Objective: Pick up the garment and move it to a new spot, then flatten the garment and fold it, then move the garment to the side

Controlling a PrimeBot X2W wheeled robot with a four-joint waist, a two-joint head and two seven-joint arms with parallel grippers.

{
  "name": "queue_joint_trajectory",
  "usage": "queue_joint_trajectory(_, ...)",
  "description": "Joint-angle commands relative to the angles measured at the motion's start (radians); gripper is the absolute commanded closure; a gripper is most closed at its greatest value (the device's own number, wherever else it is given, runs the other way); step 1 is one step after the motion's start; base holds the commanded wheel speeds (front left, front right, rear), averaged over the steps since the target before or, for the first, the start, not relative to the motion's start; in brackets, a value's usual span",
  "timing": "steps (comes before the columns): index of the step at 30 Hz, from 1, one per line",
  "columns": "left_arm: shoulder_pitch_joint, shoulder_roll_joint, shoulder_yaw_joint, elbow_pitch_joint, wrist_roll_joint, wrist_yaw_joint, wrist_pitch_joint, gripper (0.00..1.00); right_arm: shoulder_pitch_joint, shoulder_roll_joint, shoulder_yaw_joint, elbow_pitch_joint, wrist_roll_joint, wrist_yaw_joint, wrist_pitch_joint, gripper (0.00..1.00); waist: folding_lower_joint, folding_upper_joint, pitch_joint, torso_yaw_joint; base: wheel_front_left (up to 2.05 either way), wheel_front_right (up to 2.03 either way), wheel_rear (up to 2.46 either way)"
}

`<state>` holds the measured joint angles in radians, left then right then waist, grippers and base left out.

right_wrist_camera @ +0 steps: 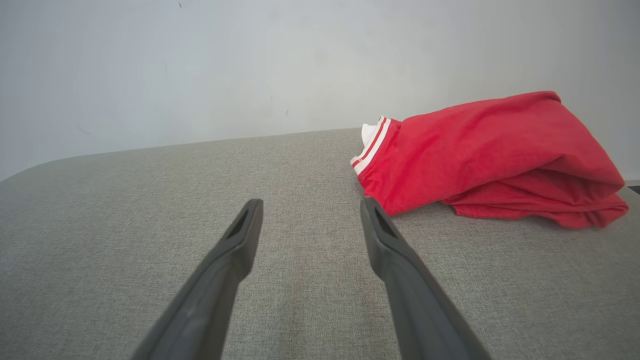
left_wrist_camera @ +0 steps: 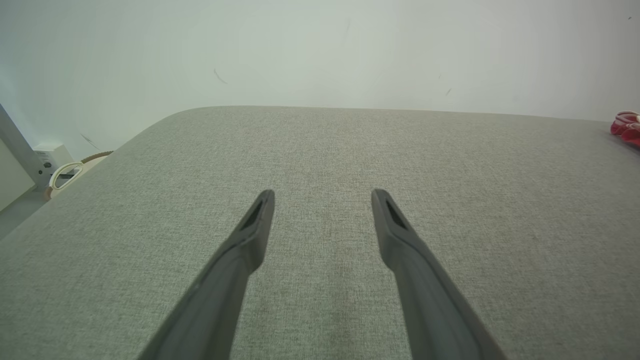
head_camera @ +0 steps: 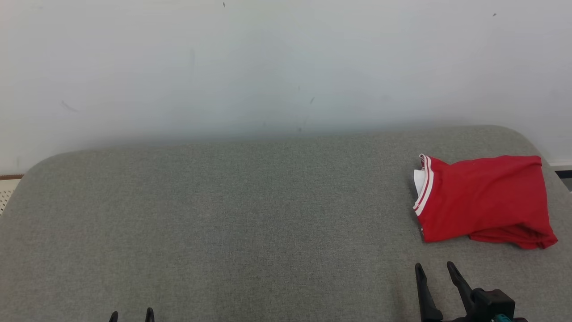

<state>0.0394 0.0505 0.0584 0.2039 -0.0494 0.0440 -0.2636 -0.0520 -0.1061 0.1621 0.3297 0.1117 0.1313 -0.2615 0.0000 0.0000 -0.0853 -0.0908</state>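
One garment [head_camera: 485,199] on the grey cloth-covered surface [head_camera: 223,214]: red, folded into a rough rectangle, lying at the far right of the surface close to its rounded right edge. Neck trim with red and white stripes faces the robot's left, and one small patch of white cloth shows just beside it. Lower layers bunch out at the near right corner of the fold. Two grippers, two dark fingers each. Right gripper [head_camera: 434,266] at the lower right of the head view, jaws apart, nothing between them; it is near the garment's near left corner but clear of it, with bare cloth between the tips and the red fabric. In the right wrist view the garment [right_wrist_camera: 490,155] lies ahead and to the right of the fingers. Left gripper [head_camera: 131,315] at the lower left, just the two tips in the head view, jaws apart, holding nothing, well apart from the garment. One pale wall [head_camera: 268,67] behind the surface, with a few small dark marks.
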Motion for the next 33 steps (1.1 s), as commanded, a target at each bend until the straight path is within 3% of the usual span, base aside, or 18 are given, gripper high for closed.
queue_joint_trajectory(1,0.010,0.000,0.002,0.002,0.007,-0.003,0.000,0.00,0.002,0.000,0.003,-0.008,0.001,-0.001,-0.004,0.00,0.0000,0.0000,0.000,0.000,0.00,0.00,0.00)
queue_joint_trajectory(20,0.013,0.001,0.002,0.000,0.003,0.001,0.000,0.00,0.005,-0.007,0.012,-0.013,-0.001,-0.001,-0.004,0.00,0.0000,0.0000,0.000,0.022,0.00,0.00,0.00)
queue_joint_trajectory(33,0.019,0.000,0.010,0.001,-0.035,-0.023,0.000,0.00,0.008,-0.018,0.031,-0.016,0.007,-0.001,-0.004,0.00,0.0000,0.0000,0.002,0.020,0.00,0.00,0.00)
